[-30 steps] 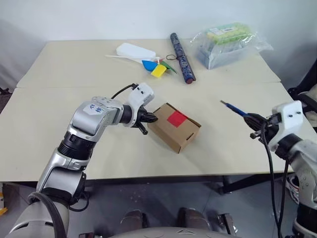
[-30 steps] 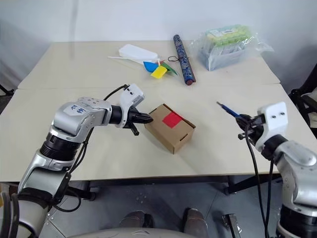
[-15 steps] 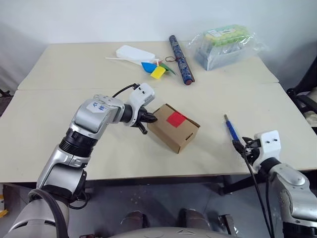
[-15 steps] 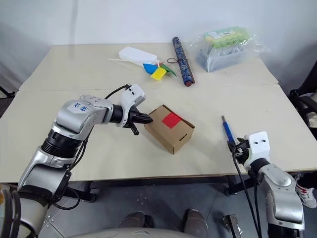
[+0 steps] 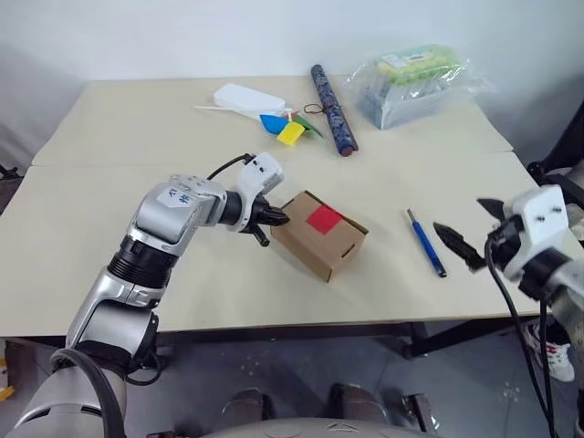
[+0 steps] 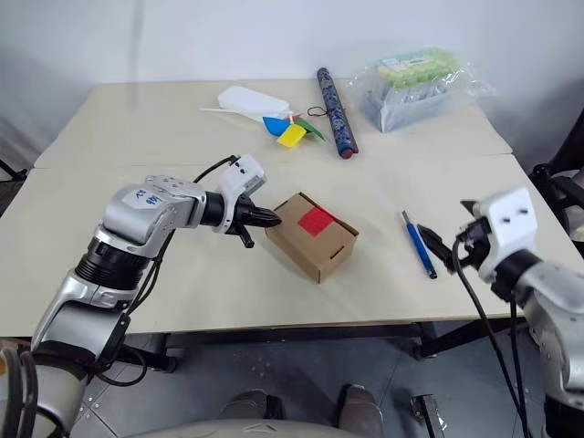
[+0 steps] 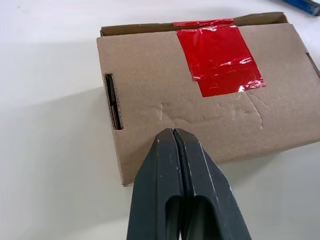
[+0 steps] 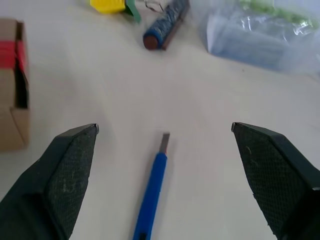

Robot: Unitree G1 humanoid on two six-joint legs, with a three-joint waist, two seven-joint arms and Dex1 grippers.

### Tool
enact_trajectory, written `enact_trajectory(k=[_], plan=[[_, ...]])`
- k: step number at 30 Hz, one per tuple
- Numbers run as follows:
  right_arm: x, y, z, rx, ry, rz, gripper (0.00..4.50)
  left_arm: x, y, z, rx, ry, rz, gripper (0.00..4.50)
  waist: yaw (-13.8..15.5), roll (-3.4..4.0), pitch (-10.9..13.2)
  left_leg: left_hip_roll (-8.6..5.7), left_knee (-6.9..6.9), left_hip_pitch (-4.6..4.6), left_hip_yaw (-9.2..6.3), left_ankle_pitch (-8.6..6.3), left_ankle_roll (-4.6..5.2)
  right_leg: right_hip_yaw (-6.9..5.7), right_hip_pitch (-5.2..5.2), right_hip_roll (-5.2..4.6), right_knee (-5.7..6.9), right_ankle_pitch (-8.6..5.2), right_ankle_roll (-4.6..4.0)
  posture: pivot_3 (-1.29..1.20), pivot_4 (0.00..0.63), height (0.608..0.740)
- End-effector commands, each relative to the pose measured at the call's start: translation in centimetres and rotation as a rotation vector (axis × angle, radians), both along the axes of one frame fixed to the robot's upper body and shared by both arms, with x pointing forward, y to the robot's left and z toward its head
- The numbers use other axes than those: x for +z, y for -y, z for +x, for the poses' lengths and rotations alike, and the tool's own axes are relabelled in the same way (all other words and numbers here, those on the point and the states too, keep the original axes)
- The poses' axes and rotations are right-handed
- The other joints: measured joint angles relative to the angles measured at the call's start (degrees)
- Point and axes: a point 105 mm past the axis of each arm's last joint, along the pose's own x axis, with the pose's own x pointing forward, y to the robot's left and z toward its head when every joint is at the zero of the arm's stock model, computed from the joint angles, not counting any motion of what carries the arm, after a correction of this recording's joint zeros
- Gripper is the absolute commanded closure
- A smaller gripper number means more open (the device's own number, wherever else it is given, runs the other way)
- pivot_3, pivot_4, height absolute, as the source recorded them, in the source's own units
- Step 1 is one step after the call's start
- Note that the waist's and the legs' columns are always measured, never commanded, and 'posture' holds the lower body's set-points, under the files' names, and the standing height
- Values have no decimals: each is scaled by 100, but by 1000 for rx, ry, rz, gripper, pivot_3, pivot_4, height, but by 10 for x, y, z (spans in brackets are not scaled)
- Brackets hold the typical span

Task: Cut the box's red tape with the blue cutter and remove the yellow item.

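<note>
Right gripper (image 5: 473,235) empty, fingers spread wide, near tabletop's right edge. Cutter (image 5: 426,243) lies loose on tabletop beside it. Left gripper (image 5: 271,221) pinched closed, tips against box (image 5: 319,234), mid-tabletop. Tape (image 7: 219,58) looks slit at flap edge; box not yet opened; yellow item unseen, presumably inside. Left: open flaps, pull item.

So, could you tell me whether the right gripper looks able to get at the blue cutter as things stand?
Probably yes: the blue cutter lies alone on bare table, apart from the box, and the right gripper hangs open just beside it.
</note>
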Motion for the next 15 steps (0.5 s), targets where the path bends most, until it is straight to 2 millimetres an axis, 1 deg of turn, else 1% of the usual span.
enact_trajectory(k=[1,3,4,6,7,8,10,11,12,13,14,15], plan=[[0,-11,10,61,-65,-35,27,-2,-18,8,61,-8,0,4500,-13,-5,3,2,-3,-4,-5,0,-1,-7,-1,0,-1,-1,-2,0,150,740],[-3,-9,24,28,-106,-27,406,7,-20,10,58,4,-34,4500,-8,-12,7,4,-18,-6,-12,2,-7,-21,-2,3,-1,-3,-6,0,150,740],[-4,-13,28,63,-112,-37,615,12,-21,10,60,5,-59,4500,-14,-13,8,3,-21,-12,-11,2,-7,-24,-2,4,3,-3,-6,0,150,740],[-6,-19,36,109,-133,-71,1189,20,-25,10,69,5,-94,4500,-34,-17,11,-6,-24,-32,-6,2,-2,-24,-18,4,1,-1,-2,0,150,740],[-8,-22,42,123,-145,-84,1668,24,-27,10,74,8,-107,4500,-37,-18,11,-16,-22,-45,0,1,1,-23,-33,4,0,1,3,0,150,740],[-8,-23,47,131,-152,-88,1901,27,-30,10,82,6,-120,4500,-53,-19,12,-20,-22,-66,1,2,3,-24,-51,4,-1,3,7,0,150,740],[-9,-26,57,148,-156,-103,2556,31,-38,9,99,4,-137,4500,-73,-27,27,-29,-5,-118,1,3,4,-29,-98,7,3,8,14,0,150,740],[-9,-29,63,164,-161,-114,2850,31,-43,7,108,5,-134,4500,-77,-32,32,-31,-5,-121,0,3,4,-33,-99,10,4,9,17,0,150,740],[-11,-33,68,183,-175,-126,3241,31,-48,5,115,1,-124,4500,-84,-34,38,-31,-6,-121,1,3,3,-39,-99,12,5,10,19,0,150,740],[-13,-35,72,196,-184,-135,3513,30,-52,3,120,-3,-116,4500,-91,-37,39,-29,-12,-121,5,3,3,-42,-99,13,2,10,19,0,150,740],[-15,-38,74,216,-195,-146,3912,29,-55,0,121,-14,-114,4500,-102,-38,41,-29,-17,-120,5,3,1,-44,-99,15,2,10,19,0,150,740],[-19,-42,76,238,-210,-160,4221,28,-56,-5,119,-32,-116,4500,-101,-38,43,-27,-23,-117,7,4,-1,-46,-99,16,2,10,19,0,150,740]])
